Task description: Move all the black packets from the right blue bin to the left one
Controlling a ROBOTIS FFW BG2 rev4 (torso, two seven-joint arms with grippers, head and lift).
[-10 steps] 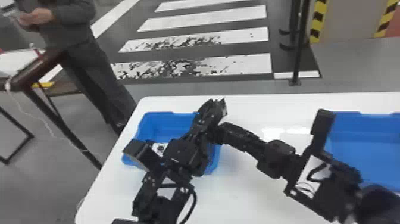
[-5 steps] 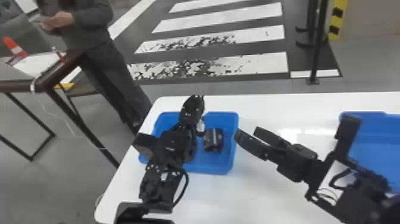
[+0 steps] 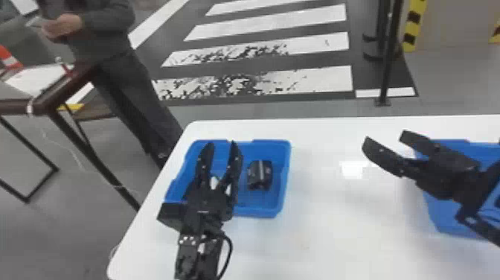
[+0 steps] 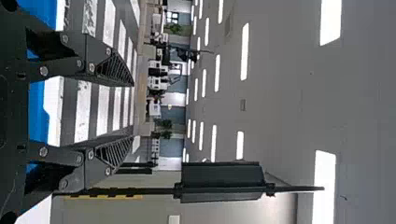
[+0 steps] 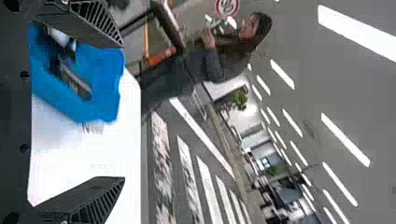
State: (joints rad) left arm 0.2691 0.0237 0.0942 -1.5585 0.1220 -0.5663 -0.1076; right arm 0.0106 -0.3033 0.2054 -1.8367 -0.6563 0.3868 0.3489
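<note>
Head view showed your left gripper (image 3: 222,143) released, a black packet (image 3: 260,175) at three o'clock in the left bin (image 3: 256,214), your right gripper (image 3: 385,139) released.

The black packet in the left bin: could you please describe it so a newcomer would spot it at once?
On the white table, find the left blue bin. In its right half, in the head view, lies the black packet. Unlike the black left gripper beside it, it is blocky, with a pale stripe across it.
</note>
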